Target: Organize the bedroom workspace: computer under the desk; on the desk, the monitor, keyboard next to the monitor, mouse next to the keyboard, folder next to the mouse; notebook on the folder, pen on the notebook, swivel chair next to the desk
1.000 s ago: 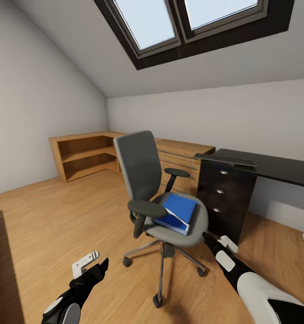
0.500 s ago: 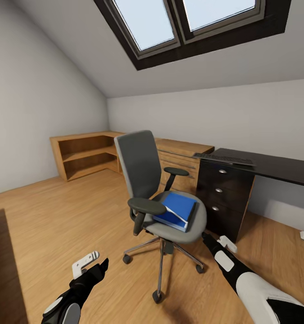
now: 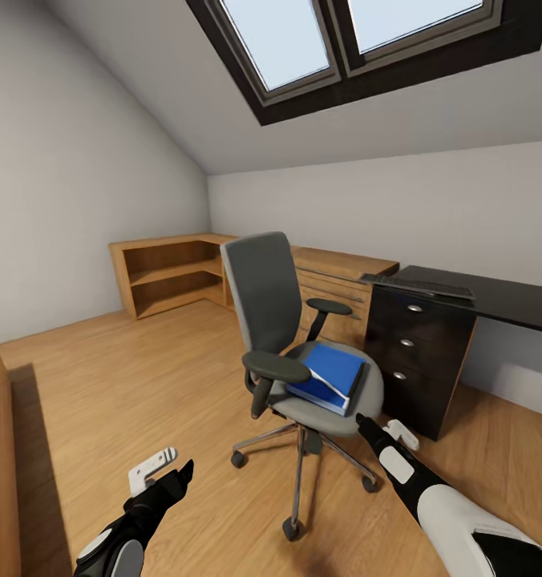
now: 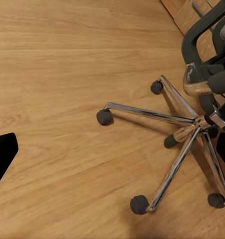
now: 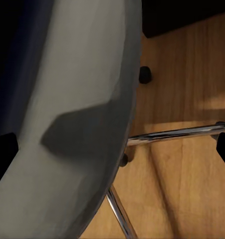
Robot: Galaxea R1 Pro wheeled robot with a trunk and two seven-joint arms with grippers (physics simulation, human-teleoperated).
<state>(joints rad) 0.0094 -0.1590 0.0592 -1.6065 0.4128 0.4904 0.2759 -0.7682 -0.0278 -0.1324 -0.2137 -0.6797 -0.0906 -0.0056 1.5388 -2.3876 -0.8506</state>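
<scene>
From my head I look down at a wooden floor (image 3: 127,377) in a room with a sloped ceiling and a roof window (image 3: 343,40); the swivel chair (image 3: 291,336) stands in the middle, a little away from the desk (image 3: 463,292); the blue folder (image 3: 329,377) lies flat on the grey seat, near the front edge; the desk is black and sits to the right of the chair, with a drawer unit (image 3: 415,353) that has three round silver knobs; the keyboard (image 3: 419,284) lies on the desk top above the drawers; behind the chair is a light wooden chest (image 3: 339,292), and a low wooden shelf (image 3: 171,272) runs along the far wall into the corner; my left gripper (image 3: 171,473) hangs low over the bare floor, well apart from the chair, and I cannot tell if it is open or closed; my right gripper (image 3: 375,429) is just beside the front edge of the seat, near the folder, and I cannot tell how its fingers stand either; from my left wrist I see the floor and the chair's shiny metal legs and black wheels (image 4: 105,117); from my right wrist I see the top of the grey seat (image 5: 77,124) very close, a metal leg (image 5: 177,133) and floor below it.
</scene>
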